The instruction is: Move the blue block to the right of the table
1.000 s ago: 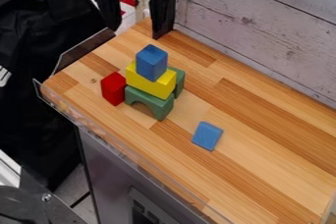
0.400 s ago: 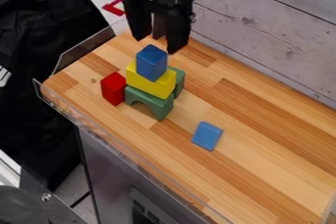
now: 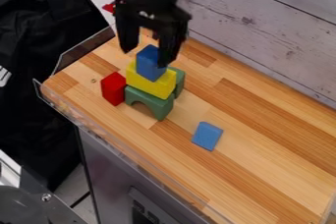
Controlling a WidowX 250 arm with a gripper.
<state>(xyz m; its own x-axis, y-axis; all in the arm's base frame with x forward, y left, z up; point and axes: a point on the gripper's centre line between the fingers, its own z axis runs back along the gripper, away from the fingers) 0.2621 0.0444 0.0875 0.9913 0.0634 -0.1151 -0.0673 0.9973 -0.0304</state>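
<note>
The gripper (image 3: 145, 58) hangs open over the block stack, one finger at the upper left of the top block and the other overlapping that block's right edge. That dark blue block (image 3: 150, 67) stands on a yellow block (image 3: 150, 83), which rests on green blocks (image 3: 150, 103). I cannot tell whether the right finger touches the blue block. A second, lighter blue block (image 3: 207, 135) lies flat on the wooden table (image 3: 263, 154), apart from the stack.
A red block (image 3: 113, 89) stands close to the left of the green arch. A clear rail (image 3: 125, 144) runs along the table's left front edge. Behind the table rises a whitewashed plank wall (image 3: 263, 26).
From the back edge of the table, the gripper has come forward and down to the top of the stack. The blocks have stayed where they were.
</note>
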